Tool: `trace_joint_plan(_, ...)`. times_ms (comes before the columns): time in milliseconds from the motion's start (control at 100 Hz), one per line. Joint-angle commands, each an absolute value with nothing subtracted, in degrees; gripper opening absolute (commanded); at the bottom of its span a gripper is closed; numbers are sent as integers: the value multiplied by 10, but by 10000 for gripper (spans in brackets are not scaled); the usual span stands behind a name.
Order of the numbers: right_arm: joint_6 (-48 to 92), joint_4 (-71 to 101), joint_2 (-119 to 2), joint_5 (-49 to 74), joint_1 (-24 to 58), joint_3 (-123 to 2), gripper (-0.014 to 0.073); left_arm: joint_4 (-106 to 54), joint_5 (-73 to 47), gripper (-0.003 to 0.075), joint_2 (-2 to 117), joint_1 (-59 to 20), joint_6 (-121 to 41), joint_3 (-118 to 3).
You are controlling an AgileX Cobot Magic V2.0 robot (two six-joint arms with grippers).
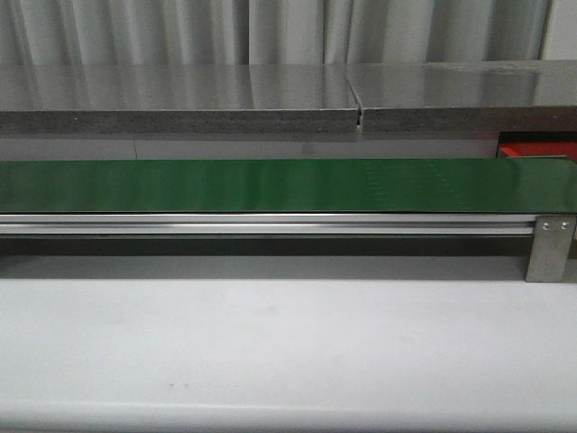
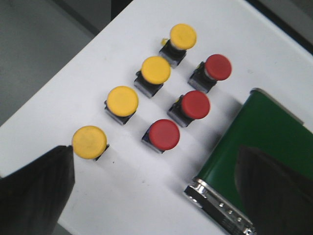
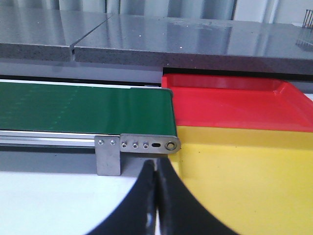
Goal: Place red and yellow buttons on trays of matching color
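The plain white worktop (image 1: 270, 343) lies closest in the front view. Just behind it runs a long green belt (image 1: 270, 185) on a silver metal rail (image 1: 270, 224). Behind the belt is a grey stone shelf (image 1: 180, 99), and pale curtains (image 1: 270, 27) hang at the back.

At the right end of the belt sit two flat trays, side by side and touching. The bright red tray (image 3: 230, 105) is farther back, and the bright yellow tray (image 3: 244, 181) is nearer. I see nothing inside either one.

The buttons are all on the white worktop, near the left end of the belt. Four round yellow buttons (image 2: 122, 101) stand in one slanted row. Three round red buttons (image 2: 195, 105) stand in a row beside them, closer to the belt. None of them is in a tray.

The left claw (image 2: 156, 196) is spread wide above the buttons and holds nothing. Its black fingers (image 2: 34, 191) are still high above the worktop.

The right claw (image 3: 156, 196) is pressed together, with nothing between its fingers. It points at the belt's end and the yellow tray.
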State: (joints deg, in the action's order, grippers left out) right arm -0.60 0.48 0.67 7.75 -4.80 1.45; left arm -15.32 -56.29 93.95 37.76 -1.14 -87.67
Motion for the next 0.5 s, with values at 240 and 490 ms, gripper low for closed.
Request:
trace_joint_plan(240, -4, 0, 16, 30, -45, 2, -118, -117, -470, 617, 929, 406, 13, -807)
trace_joint_plan(490, -4, 0, 16, 30, -45, 2, -118, -98, -439, 617, 970, 406, 13, -795)
